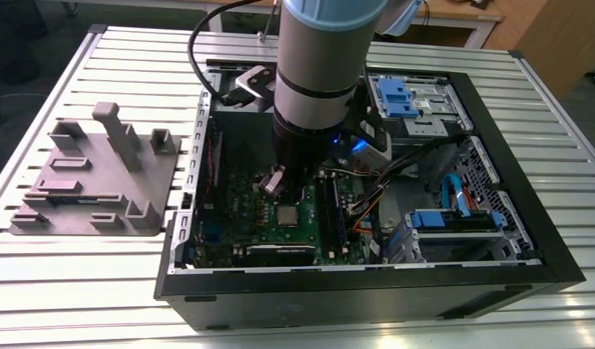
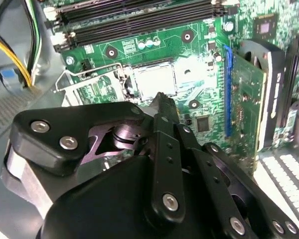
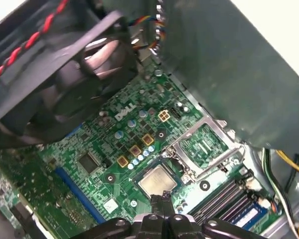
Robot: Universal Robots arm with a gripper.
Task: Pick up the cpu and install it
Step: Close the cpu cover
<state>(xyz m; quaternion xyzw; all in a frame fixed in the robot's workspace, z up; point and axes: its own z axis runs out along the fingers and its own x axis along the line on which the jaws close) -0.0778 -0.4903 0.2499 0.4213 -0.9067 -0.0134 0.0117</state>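
I see cpu [image 3: 157, 180] lying flat in socket, mid-motherboard [image 3: 149, 94], hinged frame [image 3: 204, 144] open beside it. Gripper [image 3: 162, 198] just above, jaws pressed together, empty. I judge chip light, stiff, slick-topped, fragile underneath; hold opposite edges.

green motherboard [image 3: 97, 185], black gripper [image 3: 161, 198], cpu [image 3: 157, 180] perhaps silvery-grey
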